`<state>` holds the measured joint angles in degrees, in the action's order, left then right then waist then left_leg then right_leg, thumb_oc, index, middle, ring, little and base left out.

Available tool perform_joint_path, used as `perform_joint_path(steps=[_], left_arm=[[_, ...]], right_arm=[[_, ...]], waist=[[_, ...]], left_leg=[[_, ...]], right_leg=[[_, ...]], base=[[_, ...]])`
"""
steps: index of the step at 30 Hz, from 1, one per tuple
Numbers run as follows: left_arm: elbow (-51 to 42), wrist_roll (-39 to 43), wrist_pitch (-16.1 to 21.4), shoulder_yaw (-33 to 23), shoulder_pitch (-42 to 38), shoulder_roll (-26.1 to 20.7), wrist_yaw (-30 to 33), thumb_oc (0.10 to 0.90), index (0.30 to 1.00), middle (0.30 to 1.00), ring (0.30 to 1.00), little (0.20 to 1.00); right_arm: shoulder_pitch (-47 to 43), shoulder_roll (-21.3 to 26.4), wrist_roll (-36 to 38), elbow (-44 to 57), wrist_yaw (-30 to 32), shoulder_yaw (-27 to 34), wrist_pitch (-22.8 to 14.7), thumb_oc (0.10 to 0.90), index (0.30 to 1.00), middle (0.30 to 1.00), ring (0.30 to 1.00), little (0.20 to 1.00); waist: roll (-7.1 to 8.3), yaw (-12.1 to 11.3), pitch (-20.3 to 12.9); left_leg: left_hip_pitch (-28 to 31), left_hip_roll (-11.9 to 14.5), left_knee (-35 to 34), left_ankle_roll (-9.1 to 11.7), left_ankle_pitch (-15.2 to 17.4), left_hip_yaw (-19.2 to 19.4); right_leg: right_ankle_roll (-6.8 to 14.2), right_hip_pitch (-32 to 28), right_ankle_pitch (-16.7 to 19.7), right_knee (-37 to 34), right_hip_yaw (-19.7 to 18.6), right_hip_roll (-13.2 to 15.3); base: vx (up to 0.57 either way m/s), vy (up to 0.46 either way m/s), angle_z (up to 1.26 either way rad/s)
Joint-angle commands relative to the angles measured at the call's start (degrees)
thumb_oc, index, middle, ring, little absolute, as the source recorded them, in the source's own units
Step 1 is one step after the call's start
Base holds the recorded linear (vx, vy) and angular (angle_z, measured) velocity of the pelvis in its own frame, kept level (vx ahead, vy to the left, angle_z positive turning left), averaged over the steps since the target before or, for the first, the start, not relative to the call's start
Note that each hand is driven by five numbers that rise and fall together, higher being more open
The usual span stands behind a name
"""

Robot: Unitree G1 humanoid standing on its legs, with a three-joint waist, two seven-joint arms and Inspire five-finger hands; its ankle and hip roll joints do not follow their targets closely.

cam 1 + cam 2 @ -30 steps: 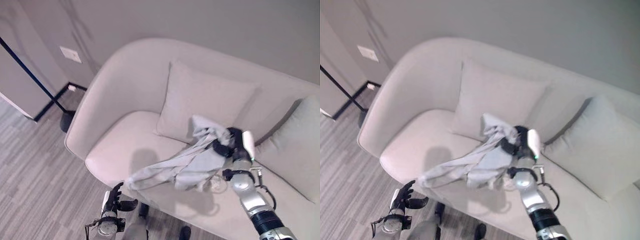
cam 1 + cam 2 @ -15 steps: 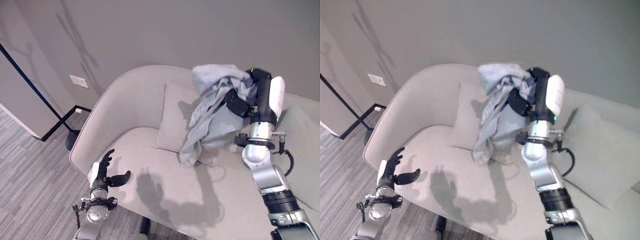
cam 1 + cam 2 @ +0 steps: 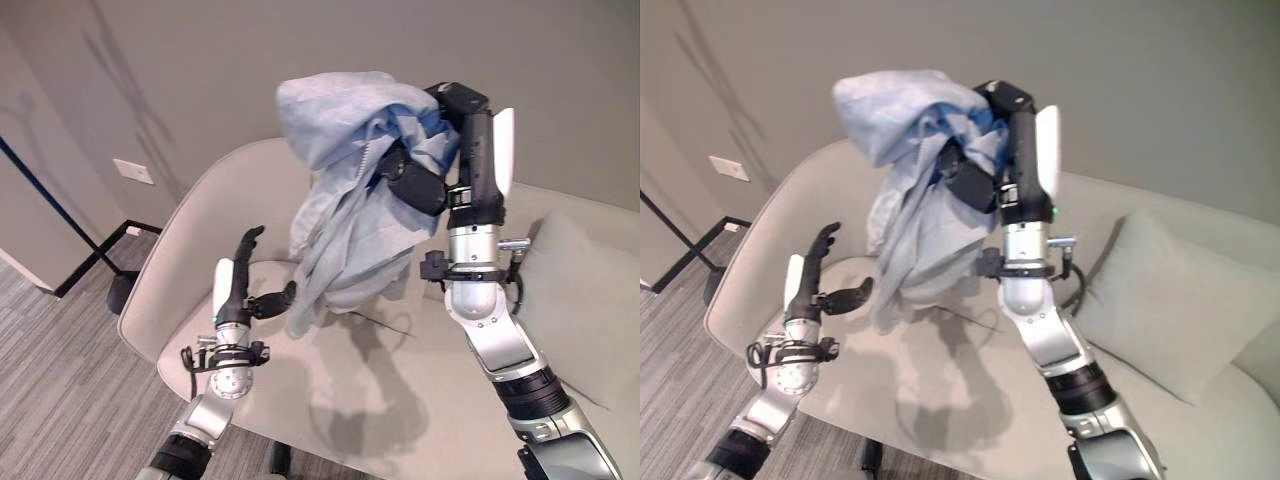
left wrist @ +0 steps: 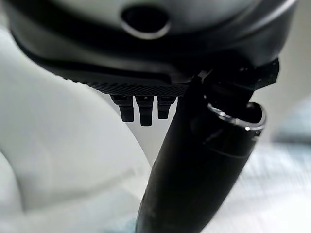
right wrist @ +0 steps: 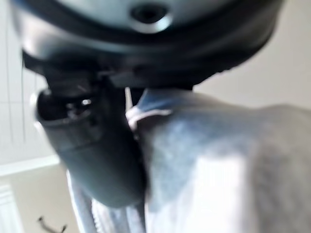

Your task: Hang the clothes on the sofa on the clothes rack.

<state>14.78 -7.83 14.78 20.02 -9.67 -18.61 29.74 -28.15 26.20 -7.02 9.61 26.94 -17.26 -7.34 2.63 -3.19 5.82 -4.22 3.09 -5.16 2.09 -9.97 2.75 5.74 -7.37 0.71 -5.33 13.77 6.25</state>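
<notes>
Nearest, the left hand (image 3: 238, 292) is raised in front of the sofa (image 3: 190, 230), fingers straight and apart, empty. Above the sofa seat, the right hand (image 3: 432, 165) is clamped on the pale blue garment (image 3: 345, 200), lifted clear. Remaining: hanging it on the rack.

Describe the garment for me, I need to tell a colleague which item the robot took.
Start at the pale curved sofa against the grey wall. Above its seat the right hand is raised high, clutching a bunched pale blue garment that hangs down in folds. Unlike the beige cushion, it is off the sofa entirely.
</notes>
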Motion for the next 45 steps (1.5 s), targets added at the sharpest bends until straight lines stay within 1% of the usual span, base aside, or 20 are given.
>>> perform_joint_path(steps=[1, 4, 7, 8, 9, 10, 11, 17, 22, 23, 25, 28, 29, 30, 32, 35, 37, 41, 44, 45], left_arm=[[-3.29, 4.52, 6.80, 3.01, -6.59, 1.55, -0.14, 0.800, 0.900, 0.900, 0.900, 0.900], [-6.07, 16.81, 7.65, 7.75, -7.93, 5.75, -5.53, 0.800, 0.900, 0.900, 0.900, 0.900], [-5.21, 22.02, 7.31, 10.78, -9.56, 7.98, -8.08, 0.800, 0.900, 0.900, 0.900, 0.900], [-3.42, 28.10, 6.41, 14.64, -11.65, 10.36, -11.13, 0.737, 0.806, 0.806, 0.806, 0.806], [-2.49, 30.30, 6.04, 15.31, -12.25, 10.98, -11.85, 0.417, 0.326, 0.326, 0.326, 0.326], [-2.38, 30.40, 6.09, 15.28, -12.34, 10.99, -11.93, 0.400, 0.300, 0.300, 0.300, 0.300], [-2.00, 35.69, 5.48, 15.68, -12.67, 11.80, -13.29, 0.400, 0.300, 0.300, 0.300, 0.300], [-5.02, 40.89, 4.65, 11.72, -10.41, 10.62, -12.87, 0.400, 0.300, 0.300, 0.300, 0.300], [-8.56, 42.10, 4.14, 0.25, -1.79, 7.02, -11.22, 0.400, 0.300, 0.300, 0.300, 0.300], [-8.74, 42.07, 4.03, 0.21, -1.62, 6.98, -11.19, 0.400, 0.300, 0.300, 0.300, 0.300], [-11.67, 39.51, 4.13, -9.05, 5.07, 5.19, -9.37, 0.400, 0.300, 0.300, 0.300, 0.300], [-12.79, 36.59, 3.99, -13.56, 8.14, 4.18, -8.11, 0.400, 0.300, 0.300, 0.300, 0.300], [-14.04, 32.61, 3.85, -19.05, 11.49, 2.93, -6.56, 0.400, 0.300, 0.300, 0.300, 0.300], [-14.27, 32.51, 3.72, -19.10, 11.68, 2.97, -6.50, 0.400, 0.300, 0.300, 0.300, 0.300], [-16.38, 28.69, 4.08, -25.62, 15.56, 2.51, -4.79, 0.400, 0.300, 0.300, 0.300, 0.300], [-16.95, 26.07, 4.94, -29.37, 15.90, 2.10, -2.17, 0.400, 0.300, 0.300, 0.300, 0.300], [-18.03, 20.17, 5.47, -32.91, 16.02, 1.54, 0.49, 0.400, 0.300, 0.300, 0.300, 0.300], [-20.10, 12.43, 6.51, -36.77, 14.70, -0.62, 4.75, 0.400, 0.300, 0.300, 0.300, 0.300], [-20.30, 9.62, 7.11, -36.64, 13.35, -1.02, 6.67, 0.400, 0.300, 0.300, 0.300, 0.300], [-20.30, 9.62, 7.11, -36.64, 13.35, -1.02, 6.67, 0.400, 0.300, 0.300, 0.300, 0.300]], right_arm=[[-6.23, -0.16, 4.46, 5.21, -0.35, 1.44, -7.04, 0.400, 0.300, 0.300, 0.300, 0.300], [-5.78, -2.41, 9.91, 6.42, -2.98, -2.11, -7.26, 0.400, 0.300, 0.300, 0.300, 0.300], [-6.29, -3.49, 12.03, 6.84, -3.64, -3.96, -7.18, 0.400, 0.300, 0.300, 0.300, 0.300], [-6.81, -5.15, 14.73, 7.61, -4.37, -5.94, -7.44, 0.400, 0.300, 0.300, 0.300, 0.300], [-7.05, -5.58, 15.21, 7.71, -4.39, -6.40, -7.36, 0.400, 0.300, 0.300, 0.300, 0.300], [-7.08, -5.57, 15.22, 7.70, -4.39, -6.40, -7.36, 0.400, 0.300, 0.300, 0.300, 0.300], [-7.13, -6.13, 15.79, 8.27, -4.59, -7.26, -7.01, 0.400, 0.300, 0.300, 0.300, 0.300], [-5.52, -5.08, 15.24, 9.35, -4.79, -6.45, -6.06, 0.400, 0.300, 0.300, 0.300, 0.300], [-2.65, -1.83, 14.94, 10.03, -5.57, -2.18, -5.70, 0.400, 0.300, 0.300, 0.300, 0.300], [-2.59, -1.86, 14.95, 10.07, -5.60, -2.21, -5.67, 0.400, 0.300, 0.300, 0.300, 0.300], [-0.38, -0.12, 15.89, 10.89, -7.04, 1.15, -6.18, 0.400, 0.300, 0.300, 0.300, 0.300], [0.43, 0.56, 16.78, 11.31, -7.78, 2.67, -6.75, 0.400, 0.300, 0.300, 0.300, 0.300], [1.33, 1.72, 18.17, 12.07, -8.93, 4.34, -7.59, 0.400, 0.300, 0.300, 0.300, 0.300], [1.39, 1.70, 18.23, 12.11, -8.99, 4.33, -7.59, 0.400, 0.300, 0.300, 0.300, 0.300], [2.69, 3.77, 19.74, 12.81, -10.91, 6.33, -8.45, 0.400, 0.300, 0.300, 0.300, 0.300], [3.00, 5.78, 19.90, 13.02, -11.50, 7.73, -9.05, 0.400, 0.300, 0.300, 0.300, 0.300], [4.73, 8.92, 18.68, 12.91, -11.98, 9.67, -9.96, 0.400, 0.300, 0.300, 0.300, 0.300], [8.35, 11.62, 17.78, 14.06, -14.80, 11.35, -11.07, 0.400, 0.300, 0.300, 0.300, 0.300], [12.13, 12.14, 17.61, 14.42, -16.38, 11.79, -11.39, 0.400, 0.300, 0.300, 0.300, 0.300], [12.13, 12.14, 17.61, 14.42, -16.38, 11.79, -11.39, 0.400, 0.300, 0.300, 0.300, 0.300]], waist=[[0.11, -0.60, -8.21], [0.26, 0.07, -8.15], [0.28, 0.37, -8.02], [0.22, 1.04, -7.94], [0.15, 1.22, -7.91], [0.13, 1.21, -7.89], [-0.05, 1.47, -7.83], [-0.44, 1.47, -7.73], [-0.77, 0.42, -7.84], [-0.78, 0.48, -7.87], [-1.02, -0.79, -7.43], [-1.14, -1.42, -7.09], [-1.31, -2.69, -6.40], [-1.33, -2.58, -6.45], [-1.74, -4.22, -5.11], [-2.41, -5.20, -2.94], [-2.49, -5.05, -1.24], [-2.56, -2.90, -1.44], [-2.88, -0.66, -2.03], [-2.88, -0.66, -2.03]], left_leg=[[2.50, 5.19, 0.16, 4.00, 6.18, 1.48], [2.72, 5.10, 0.16, 3.82, 6.27, 1.73], [2.81, 5.09, 0.16, 3.73, 6.25, 1.94], [2.95, 5.12, 0.16, 3.63, 6.28, 2.16], [2.99, 5.16, 0.16, 3.61, 6.29, 2.25], [2.99, 5.16, 0.16, 3.61, 6.29, 2.26], [3.05, 5.17, 0.16, 3.55, 6.30, 2.40], [3.29, 5.38, 0.16, 3.61, 6.18, 2.73], [3.77, 6.21, 0.30, 4.36, 5.31, 2.67], [3.81, 6.25, 0.29, 4.39, 5.31, 2.65], [3.41, 7.35, 0.75, 5.42, 3.83, 2.02], [2.89, 7.90, 0.90, 6.07, 2.84, 1.53], [1.94, 8.43, 0.98, 6.79, 1.31, 0.86], [1.91, 8.46, 0.97, 6.83, 1.27, 0.78], [-0.45, 8.85, 0.93, 7.82, -1.73, -0.64], [-3.76, 8.55, 1.25, 9.09, -6.25, -1.98], [-3.75, 8.59, 1.94, 8.44, -3.92, 0.56], [0.86, 11.64, 5.38, 8.35, 1.53, 1.46], [5.58, 16.50, 7.78, 9.61, 0.86, 1.36], [5.58, 16.50, 7.78, 9.61, 0.86, 1.36]], right_leg=[[0.67, 1.42, -4.00, 2.61, 0.72, 1.14], [0.66, 1.43, -3.86, 2.65, 0.28, 1.18], [0.61, 1.54, -3.81, 2.70, 0.10, 1.16], [0.65, 1.57, -3.75, 2.76, -0.08, 1.15], [0.67, 1.62, -3.74, 2.78, -0.17, 1.18], [0.66, 1.63, -3.74, 2.78, -0.18, 1.17], [0.63, 1.69, -3.73, 2.86, -0.33, 1.18], [0.42, 1.71, -3.95, 3.07, -0.79, 0.95], [-0.32, 0.95, -5.06, 3.17, -0.49, -0.18], [-0.35, 0.91, -5.09, 3.18, -0.47, -0.21], [-1.37, 0.05, -6.02, 2.87, -0.06, -1.76], [-1.85, -0.41, -6.32, 2.47, 0.36, -2.50], [-2.26, -0.57, -6.45, 1.80, 1.00, -3.33], [-2.30, -0.60, -6.43, 1.75, 1.07, -3.38], [-2.64, -0.48, -6.30, 1.10, 2.38, -4.02], [-2.67, 0.14, -5.96, 1.02, 4.19, -3.84], [-2.32, 1.90, -5.40, 1.54, 7.45, -1.72], [-0.68, 5.44, -2.56, 2.59, 8.26, 1.99], [0.84, 7.94, -0.53, 3.54, 8.09, 5.11], [0.84, 7.94, -0.53, 3.54, 8.09, 5.11]], base=[[0.00, 0.000, 0.00], [0.00, -0.005, -0.04], [-0.01, -0.008, -0.07], [0.00, -0.015, -0.05], [0.00, -0.015, -0.06], [-0.01, -0.010, -0.09], [-0.01, -0.006, -0.10], [-0.01, -0.019, -0.04], [-0.01, -0.063, -0.04], [-0.04, -0.117, -0.02], [-0.05, -0.141, 0.06], [-0.05, -0.099, 0.11], [-0.05, -0.066, 0.13], [-0.09, -0.103, 0.20], [-0.12, -0.056, 0.20], [-0.23, 0.016, 0.32], [-0.28, 0.071, 0.97], [-0.18, 0.169, 0.57], [-0.13, 0.291, 0.25], [-0.13, 0.405, 0.18]])
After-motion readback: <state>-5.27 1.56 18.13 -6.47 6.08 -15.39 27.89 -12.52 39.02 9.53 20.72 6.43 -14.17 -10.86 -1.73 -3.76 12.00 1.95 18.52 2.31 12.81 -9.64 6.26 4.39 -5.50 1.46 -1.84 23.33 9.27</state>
